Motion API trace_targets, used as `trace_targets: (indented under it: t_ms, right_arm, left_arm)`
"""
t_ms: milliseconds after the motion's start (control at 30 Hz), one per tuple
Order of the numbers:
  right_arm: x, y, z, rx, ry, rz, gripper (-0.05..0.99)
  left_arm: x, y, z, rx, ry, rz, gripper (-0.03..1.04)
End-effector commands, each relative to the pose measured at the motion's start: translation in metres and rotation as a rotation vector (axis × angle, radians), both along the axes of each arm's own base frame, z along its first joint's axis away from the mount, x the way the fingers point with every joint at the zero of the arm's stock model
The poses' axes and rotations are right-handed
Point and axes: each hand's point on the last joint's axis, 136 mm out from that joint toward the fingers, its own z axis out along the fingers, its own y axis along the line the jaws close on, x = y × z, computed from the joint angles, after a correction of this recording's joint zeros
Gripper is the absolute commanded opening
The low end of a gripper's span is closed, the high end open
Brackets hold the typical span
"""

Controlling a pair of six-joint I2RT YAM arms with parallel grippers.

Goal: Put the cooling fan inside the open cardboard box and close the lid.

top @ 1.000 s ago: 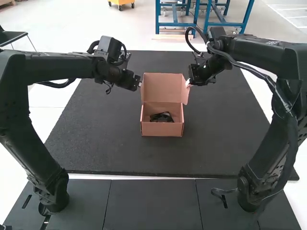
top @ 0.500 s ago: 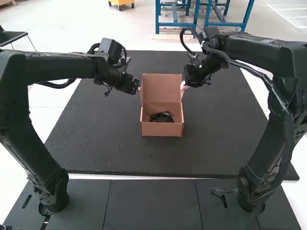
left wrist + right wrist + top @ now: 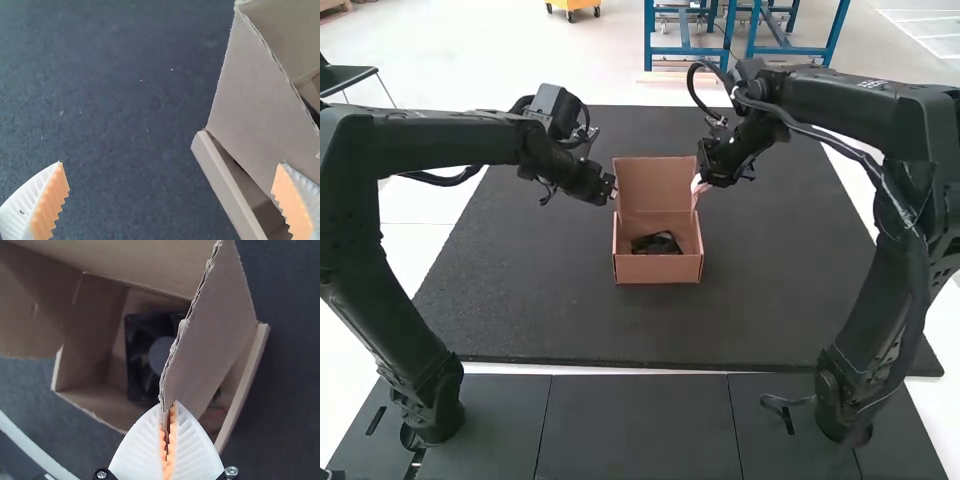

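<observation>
The fan (image 3: pixel 150 360) lies on the floor of the cardboard box (image 3: pixel 658 265), which sits on the black mat (image 3: pixel 520 280). The lid (image 3: pixel 655 185) stands upright at the box's far side. Your right claw (image 3: pixel 167 416) is clenched on the torn edge of the lid's side flap (image 3: pixel 215 340). Your left claw (image 3: pixel 607 190) is released, fingers spread wide, just beside the lid's left edge; contact cannot be confirmed.
</observation>
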Motion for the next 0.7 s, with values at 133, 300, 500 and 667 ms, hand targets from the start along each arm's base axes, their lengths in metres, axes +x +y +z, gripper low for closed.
trace_targets:
  t_ms: [133, 300, 500, 667]
  right_arm:
    - [-0.008, 0.005, -0.002, -0.017, 0.008, 0.057, -0.02]
    - [-0.016, 0.002, -0.011, -0.034, 0.039, 0.069, -0.02]
    - [-0.021, -0.002, -0.017, -0.058, 0.049, 0.086, -0.02]
    - [-0.025, -0.005, -0.021, -0.077, 0.061, 0.102, -0.02]
  left_arm:
    - [0.000, -0.013, 0.024, -0.038, -0.042, -0.027, 0.96]
    - [-0.003, -0.012, 0.020, -0.030, -0.026, -0.028, 0.96]
    - [-0.008, -0.009, 0.014, -0.013, 0.002, -0.031, 0.96]
    - [-0.011, -0.008, 0.010, -0.006, 0.016, -0.032, 0.96]
